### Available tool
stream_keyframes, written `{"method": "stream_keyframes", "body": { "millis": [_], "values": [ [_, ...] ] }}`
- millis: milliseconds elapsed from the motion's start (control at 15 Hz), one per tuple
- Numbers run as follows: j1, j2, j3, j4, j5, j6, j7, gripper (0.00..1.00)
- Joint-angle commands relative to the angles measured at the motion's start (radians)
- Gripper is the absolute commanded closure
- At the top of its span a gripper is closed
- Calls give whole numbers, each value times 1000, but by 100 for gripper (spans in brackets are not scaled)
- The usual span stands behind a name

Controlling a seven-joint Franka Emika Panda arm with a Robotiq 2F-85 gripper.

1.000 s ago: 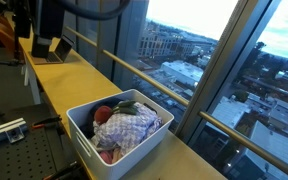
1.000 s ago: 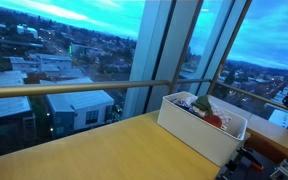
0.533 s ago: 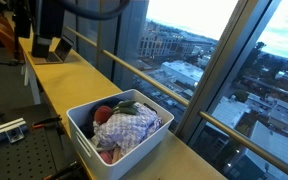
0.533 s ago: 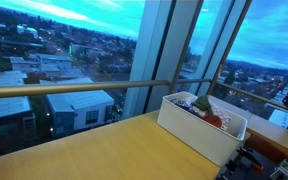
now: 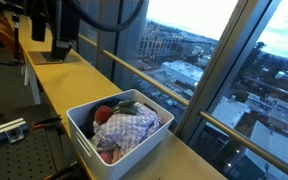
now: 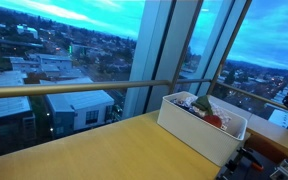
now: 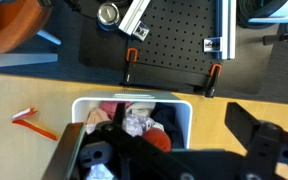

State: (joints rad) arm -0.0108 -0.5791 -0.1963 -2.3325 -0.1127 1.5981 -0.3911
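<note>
While exterior views show windows (image 6: 74, 45), wrist view shows clamps (image 7: 131, 62), bin (image 7: 132, 100), gripper (image 7: 169, 152) released.

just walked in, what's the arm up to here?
The gripper hangs open and empty over the wooden table. The wrist view shows the white bin between its fingers. The bin holds a checkered cloth and a red item. Nothing is gripped or touched.
</note>
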Motion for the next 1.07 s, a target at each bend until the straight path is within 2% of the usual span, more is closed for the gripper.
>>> {"method": "stream_keyframes", "body": {
  "millis": [0, 533, 733, 1000],
  "values": [
    [22, 70, 16, 43, 21, 128, -14, 0],
    [43, 255, 80, 28, 42, 599, 48, 0],
    [31, 350, 95, 44, 23, 734, 72, 0],
    [19, 501, 99, 86, 15, 856, 81, 0]
  ]
}}
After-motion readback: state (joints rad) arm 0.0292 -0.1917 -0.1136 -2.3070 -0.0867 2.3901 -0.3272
